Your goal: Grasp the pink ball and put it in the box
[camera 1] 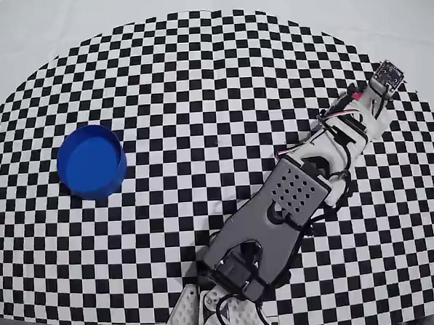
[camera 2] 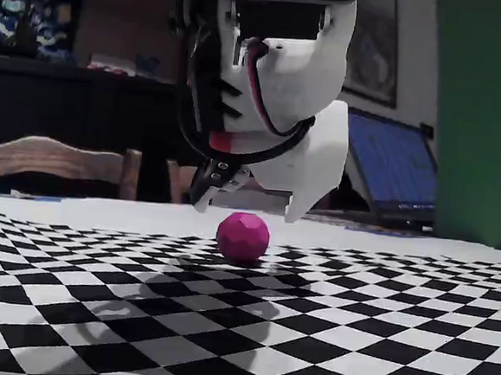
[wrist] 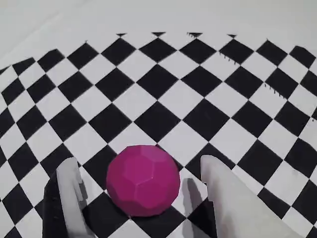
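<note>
The pink ball (wrist: pixel 143 181) is a small faceted magenta sphere resting on the checkered cloth. In the wrist view it lies between my two white fingers, with a gap on each side. My gripper (wrist: pixel 140 163) is open around it. The fixed view shows the ball (camera 2: pixel 243 236) on the table with the gripper (camera 2: pixel 245 211) hovering just over it, one fingertip on each side. In the overhead view the gripper (camera 1: pixel 379 88) reaches to the far right and hides the ball. The box (camera 1: pixel 92 160), a round blue container, stands far off at the left.
The black-and-white checkered cloth (camera 1: pixel 199 98) covers the table. My arm (camera 1: pixel 298 191) runs from its base at the bottom centre up to the right. A laptop (camera 2: pixel 390 177) and a chair back (camera 2: pixel 53 159) stand beyond the table's far edge.
</note>
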Controlling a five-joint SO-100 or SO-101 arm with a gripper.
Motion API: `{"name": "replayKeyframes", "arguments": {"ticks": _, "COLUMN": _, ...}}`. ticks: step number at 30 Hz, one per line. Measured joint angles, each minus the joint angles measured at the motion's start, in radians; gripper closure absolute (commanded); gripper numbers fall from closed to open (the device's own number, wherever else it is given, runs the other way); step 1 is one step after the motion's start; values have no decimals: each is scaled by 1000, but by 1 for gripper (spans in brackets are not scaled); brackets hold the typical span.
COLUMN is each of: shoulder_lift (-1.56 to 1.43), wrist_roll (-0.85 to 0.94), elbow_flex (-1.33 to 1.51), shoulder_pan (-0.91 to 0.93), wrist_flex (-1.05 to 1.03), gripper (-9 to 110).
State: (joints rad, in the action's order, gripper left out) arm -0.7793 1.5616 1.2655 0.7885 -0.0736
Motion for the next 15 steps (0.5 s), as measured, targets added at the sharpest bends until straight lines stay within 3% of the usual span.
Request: {"name": "replayKeyframes", "arguments": {"ticks": 15, "shoulder_lift": 41, "wrist_roll": 0, "elbow_flex": -35, "shoulder_pan": 0, "wrist_flex": -6, "gripper": 73}}
